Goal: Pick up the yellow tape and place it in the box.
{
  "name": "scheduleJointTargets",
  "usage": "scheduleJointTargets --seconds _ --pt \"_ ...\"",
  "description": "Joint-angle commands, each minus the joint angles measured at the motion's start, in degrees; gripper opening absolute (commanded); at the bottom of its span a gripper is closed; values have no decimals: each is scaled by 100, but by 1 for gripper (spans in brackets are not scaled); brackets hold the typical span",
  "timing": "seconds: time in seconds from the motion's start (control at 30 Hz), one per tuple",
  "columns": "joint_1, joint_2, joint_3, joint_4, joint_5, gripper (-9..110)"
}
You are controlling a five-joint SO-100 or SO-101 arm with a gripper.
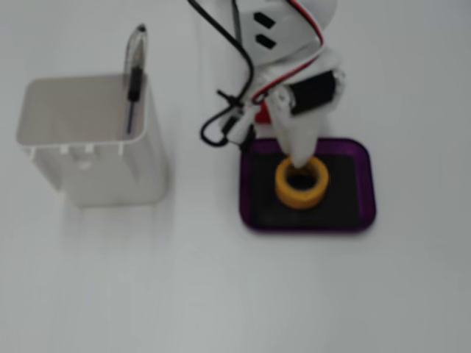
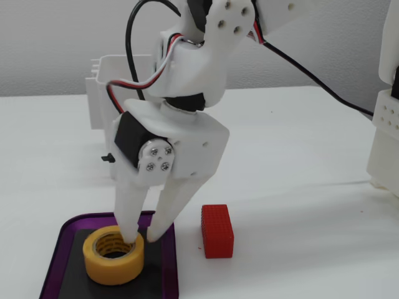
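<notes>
Yellow tape (image 2: 113, 256) flat in purple box (image 2: 56, 249), hand (image 2: 141, 237) part-open astride its wall, pen (image 1: 135, 81) in white container (image 1: 96, 147)

One fixed view looks straight down from above, set fairly far off, with the gripper (image 1: 300, 163) right of centre and the arm entering from the top edge. The other fixed view stands close and raised above the table, looking down at a slant, facing the gripper (image 2: 141, 237) from the side. Both share the purple box (image 1: 364, 187) beneath the gripper and the white container (image 2: 109, 93) beyond it.
</notes>
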Motion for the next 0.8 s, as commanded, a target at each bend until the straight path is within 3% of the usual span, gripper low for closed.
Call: scheduleJointTargets --seconds 0.0,0.23,0.47,0.77 --pt "-53 158 -378 510 9 13" --pt "-53 1169 -1301 1723 26 16" --pt "-18 3340 -1556 2760 510 16" --pt "44 6434 475 3234 1195 16"
